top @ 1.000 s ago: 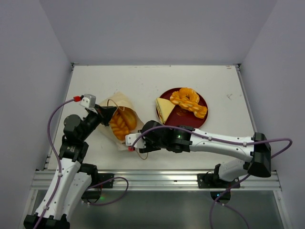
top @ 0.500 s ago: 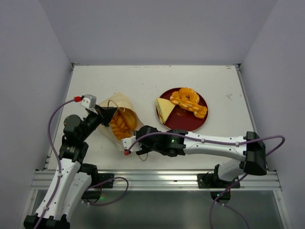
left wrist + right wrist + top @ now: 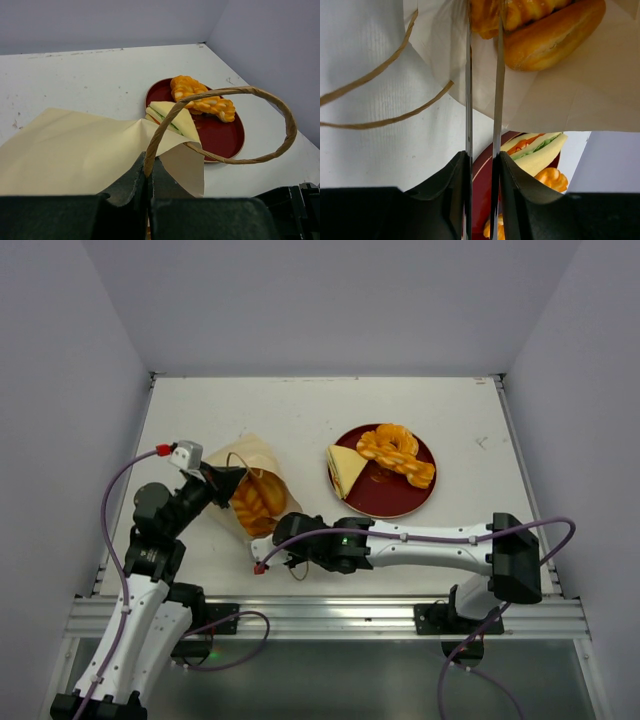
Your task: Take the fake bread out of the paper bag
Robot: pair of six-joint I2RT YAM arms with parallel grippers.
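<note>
Top external view: the bag (image 3: pixel 235 458) lies on its side at the left of the tabletop (image 3: pixel 300 415), mouth toward the near right. Bread (image 3: pixel 256 502) shows inside it. A sandwich (image 3: pixel 343 468) and a twisted piece (image 3: pixel 396 454) sit on the red plate (image 3: pixel 405 495) to the right.

My left gripper (image 3: pixel 224 478) has its jaws closed on the bag's rim, where a handle (image 3: pixel 280 115) loops out, and it holds the mouth up. My right gripper (image 3: pixel 483 15) reaches in from the near side, jaws narrow with a slim gap. Their tips run off the top of the wrist view among the bread, so I cannot tell whether they pinch a piece, the paper or nothing.

The main risk, I think, is catching the paper lip together with a piece. Pulling back would then drag the whole bag, and could tear it or yank it out of the left jaws. The roll (image 3: pixel 547 42) looks glossy and rounded, so a narrow pinch at its end may let it squirt free and fall back inside. The loose handle (image 3: pixel 380 80) lies just beside my right fingers and could snag on withdrawal. If the left hold on thin paper slips, the mouth likely collapses over the bread.
</note>
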